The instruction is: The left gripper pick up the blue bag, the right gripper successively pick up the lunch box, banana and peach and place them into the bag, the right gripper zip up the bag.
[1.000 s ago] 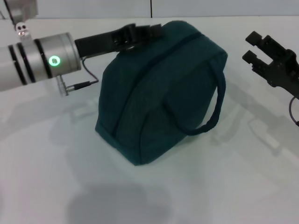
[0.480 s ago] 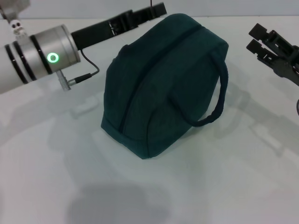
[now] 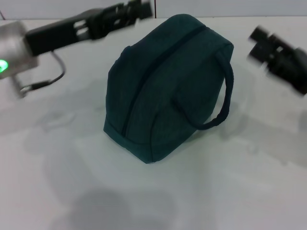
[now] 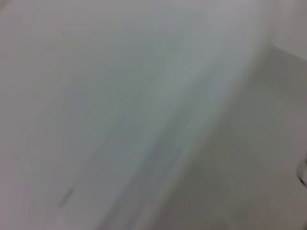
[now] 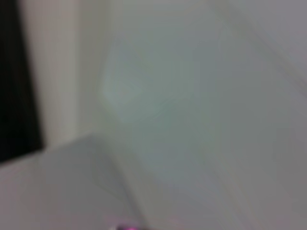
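Two grippers hung clear of the bag in the head view, neither touching it. The bag sat alone on the white table, its zipped top seam running from the near-left corner up toward the far right, so its long axis lay on that diagonal. One loop handle drooped down the right-hand side. The left gripper was off the bag's far-left top corner, near but apart, holding nothing; motion blur hid whether its fingers were parted. The right gripper was well out to the right, empty too, and just as smeared, so its fingers could not be read.

Left wrist view showed only pale blurred table, no bag and no fingers.

Right wrist view gave more pale blur, with a dark band along one edge.
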Robot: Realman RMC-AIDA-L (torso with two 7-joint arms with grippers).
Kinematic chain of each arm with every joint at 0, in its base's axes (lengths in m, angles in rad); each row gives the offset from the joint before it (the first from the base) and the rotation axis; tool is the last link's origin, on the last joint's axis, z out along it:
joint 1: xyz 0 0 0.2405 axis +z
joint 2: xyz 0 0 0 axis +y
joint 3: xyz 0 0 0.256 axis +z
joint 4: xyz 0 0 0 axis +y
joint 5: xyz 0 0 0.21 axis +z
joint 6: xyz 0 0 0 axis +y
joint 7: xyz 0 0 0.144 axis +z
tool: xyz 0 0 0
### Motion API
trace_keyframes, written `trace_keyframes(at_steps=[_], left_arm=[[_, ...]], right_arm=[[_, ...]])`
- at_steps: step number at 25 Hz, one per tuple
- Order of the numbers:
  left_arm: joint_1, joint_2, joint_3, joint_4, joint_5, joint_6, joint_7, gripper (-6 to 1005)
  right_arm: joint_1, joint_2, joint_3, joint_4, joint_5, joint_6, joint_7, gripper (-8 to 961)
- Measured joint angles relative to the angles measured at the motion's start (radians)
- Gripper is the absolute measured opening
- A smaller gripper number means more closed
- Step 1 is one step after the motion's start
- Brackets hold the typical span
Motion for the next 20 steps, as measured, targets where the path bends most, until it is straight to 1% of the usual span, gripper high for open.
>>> trace_keyframes(at_steps=[2, 4, 7, 10, 11, 13, 16, 20], left_arm=[[0.040, 0.017, 0.000, 0.059, 0.049, 0.097, 0.042, 666], [0.085, 0.026, 0.001, 0.127, 0.107, 0.165, 0.078, 747], [0.151, 0.029, 0.001, 0.187, 0.181, 0.212, 0.129, 869], [0.187, 0.032, 0.001, 0.184, 0.213, 0.257, 0.187, 873], [0.198, 0.033, 0.001, 0.180, 0.217, 0.271, 0.211, 875], [0.226, 0.031, 0.000, 0.171, 0.223, 0.288, 0.268, 876], [0.253, 0.029, 0.000, 0.167, 0.225, 0.291, 0.308, 875], [0.267, 0.031, 0.000, 0.152, 0.231, 0.291, 0.318, 873]], right_arm=[[0.002, -0.002, 0.002, -0.042, -0.111, 0.012, -0.072, 873], [0.002, -0.001, 0.003, -0.074, -0.204, 0.029, -0.131, 873], [0.003, 0.016, 0.003, -0.127, -0.338, 0.084, -0.188, 873], [0.004, 0.036, 0.003, -0.175, -0.440, 0.127, -0.189, 873], [0.004, 0.048, 0.002, -0.189, -0.475, 0.143, -0.188, 873], [0.008, 0.060, 0.000, -0.201, -0.519, 0.171, -0.188, 872], [0.014, 0.064, -0.007, -0.201, -0.541, 0.189, -0.187, 872], [0.015, 0.064, -0.006, -0.198, -0.544, 0.193, -0.188, 872]])
